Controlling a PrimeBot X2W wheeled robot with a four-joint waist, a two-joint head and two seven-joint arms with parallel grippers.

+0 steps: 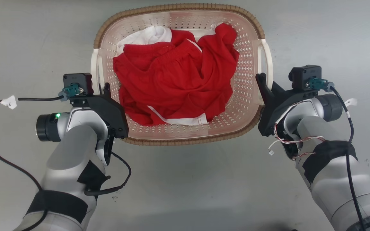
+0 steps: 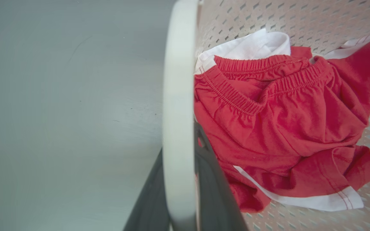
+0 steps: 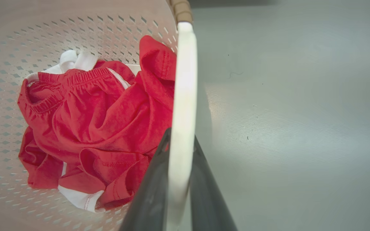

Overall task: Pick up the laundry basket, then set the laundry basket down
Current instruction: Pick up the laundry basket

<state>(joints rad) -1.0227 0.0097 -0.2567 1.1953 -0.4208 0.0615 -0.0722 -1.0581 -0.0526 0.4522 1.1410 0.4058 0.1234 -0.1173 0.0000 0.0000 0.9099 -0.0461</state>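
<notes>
Left hand (image 1: 104, 88) and right hand (image 1: 264, 82) each clamp a smooth white handle (image 2: 178, 96) of the perforated laundry basket (image 1: 178, 7).

The laundry basket (image 1: 185, 20), holding red clothes (image 1: 172, 86), with the left pincer (image 1: 104, 90) and right pincer (image 1: 262, 82) at its opposite sides.

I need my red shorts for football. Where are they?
In the head view, the red shorts lie crumpled in the middle of the laundry basket, partly over a white garment at its far left.

Smooth plastic laundry basket (image 1: 246, 64); woven-look rim (image 1: 178, 7); soft matt red cloth (image 1: 172, 83).
</notes>
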